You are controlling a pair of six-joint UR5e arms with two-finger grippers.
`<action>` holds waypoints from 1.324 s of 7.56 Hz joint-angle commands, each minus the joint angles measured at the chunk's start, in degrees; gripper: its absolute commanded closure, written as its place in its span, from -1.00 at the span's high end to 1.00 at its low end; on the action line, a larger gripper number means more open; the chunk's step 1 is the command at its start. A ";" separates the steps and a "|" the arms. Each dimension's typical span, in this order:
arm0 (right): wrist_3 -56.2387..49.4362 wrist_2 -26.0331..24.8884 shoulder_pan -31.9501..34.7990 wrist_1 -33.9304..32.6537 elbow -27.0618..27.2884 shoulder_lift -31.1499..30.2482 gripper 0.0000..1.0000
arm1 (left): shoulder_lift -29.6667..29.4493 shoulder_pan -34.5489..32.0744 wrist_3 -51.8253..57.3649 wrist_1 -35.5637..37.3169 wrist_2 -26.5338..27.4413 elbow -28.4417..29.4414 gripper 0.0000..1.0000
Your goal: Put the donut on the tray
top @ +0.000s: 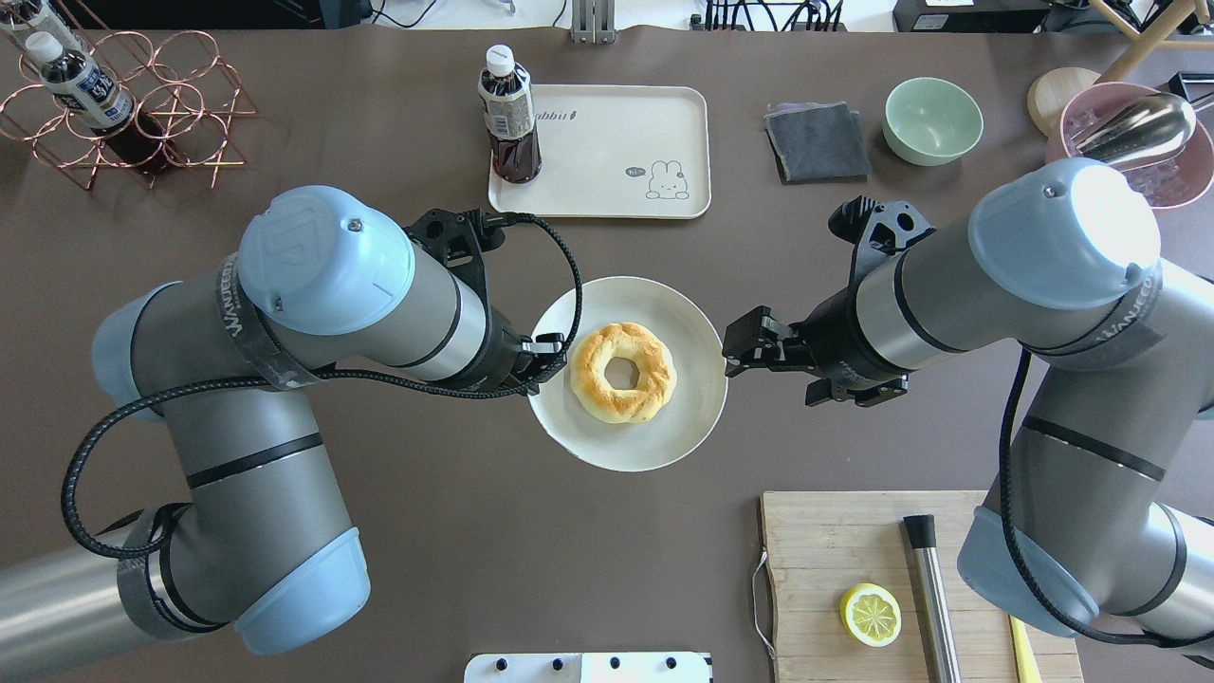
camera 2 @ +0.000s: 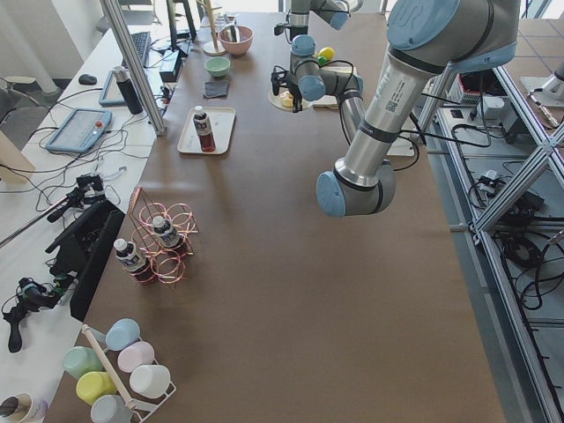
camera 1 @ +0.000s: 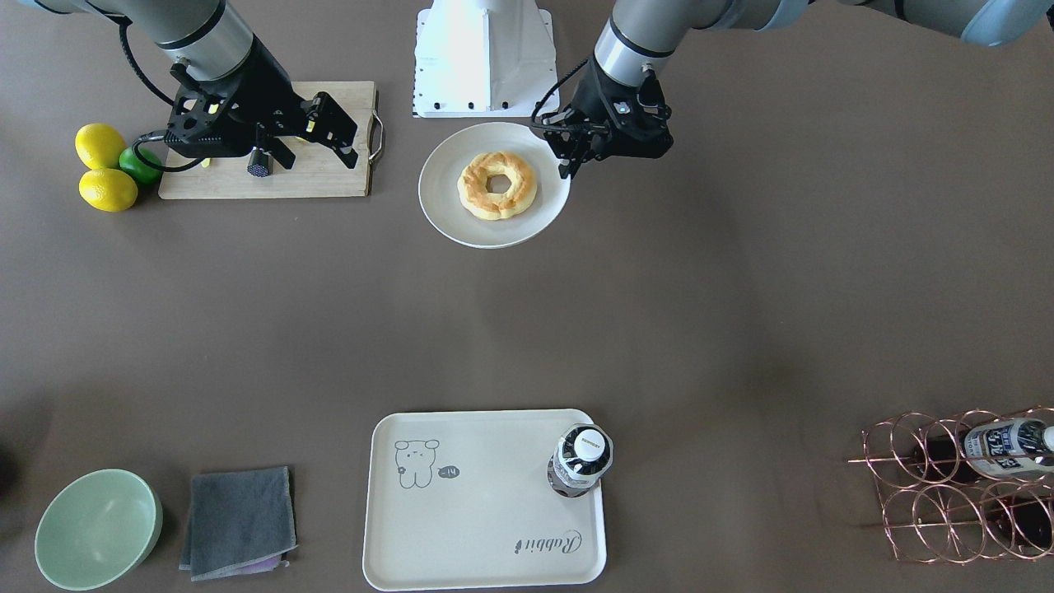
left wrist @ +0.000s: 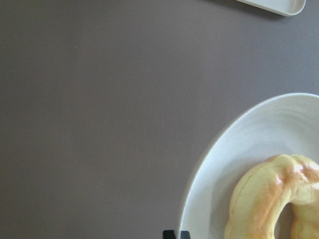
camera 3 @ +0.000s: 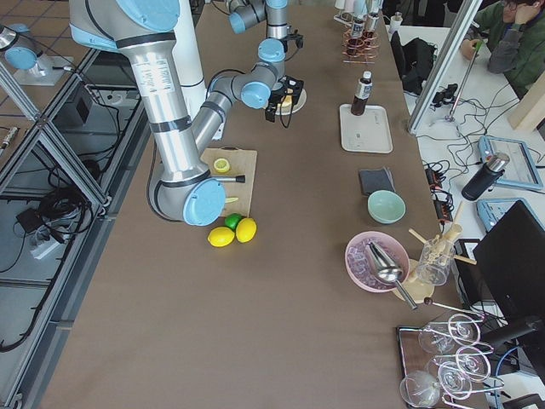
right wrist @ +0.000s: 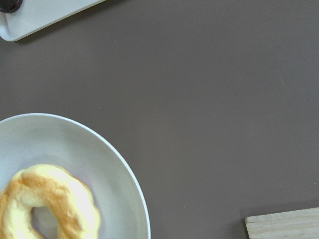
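Observation:
The donut (camera 1: pixel 496 185) (top: pixel 623 372), a golden, lumpy ring, lies on a round white plate (camera 1: pixel 445 198) (top: pixel 683 436) above mid-table. It also shows in the left wrist view (left wrist: pixel 269 199) and the right wrist view (right wrist: pixel 50 199). The cream tray (camera 1: pixel 486 511) (top: pixel 607 142) with the cartoon drawing lies at the far side, with a dark drink bottle (camera 1: pixel 580 461) (top: pixel 509 119) standing on one corner. My left gripper (camera 1: pixel 568 165) (left wrist: pixel 175 234) is shut on the plate's rim, holding the plate up. My right gripper (camera 1: pixel 350 148) (top: pixel 732 346) hovers open and empty beside the plate's other side.
A wooden cutting board (camera 1: pixel 329 177) (top: pixel 825 541) holds a lemon half (top: pixel 871 614) and a steel rod (top: pixel 934 598). Two lemons (camera 1: pixel 107 189) and a lime lie beside it. A green bowl (camera 1: pixel 97 527), a grey cloth (camera 1: pixel 239 519) and a copper bottle rack (camera 1: pixel 963 486) flank the tray.

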 commanded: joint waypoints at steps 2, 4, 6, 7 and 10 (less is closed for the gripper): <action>6.77 -6.24 -4.60 0.10 0.32 1.19 0.50 | -1.41 0.38 -0.40 0.10 0.54 0.37 -1.00; 8.62 -7.39 -5.48 0.10 0.24 1.19 0.19 | -1.59 0.38 -0.40 0.10 0.54 0.19 -1.00; 10.55 -8.80 -6.45 0.10 0.15 1.11 -0.15 | -1.59 0.29 -0.84 0.10 0.54 0.02 -1.00; 11.60 -9.50 -6.80 0.10 0.15 1.19 -0.29 | -1.50 0.29 -0.84 0.10 0.54 -0.07 -1.00; 15.20 -9.50 -6.72 0.10 0.41 1.63 -1.00 | -1.50 0.29 -0.84 0.10 0.54 -0.42 -1.00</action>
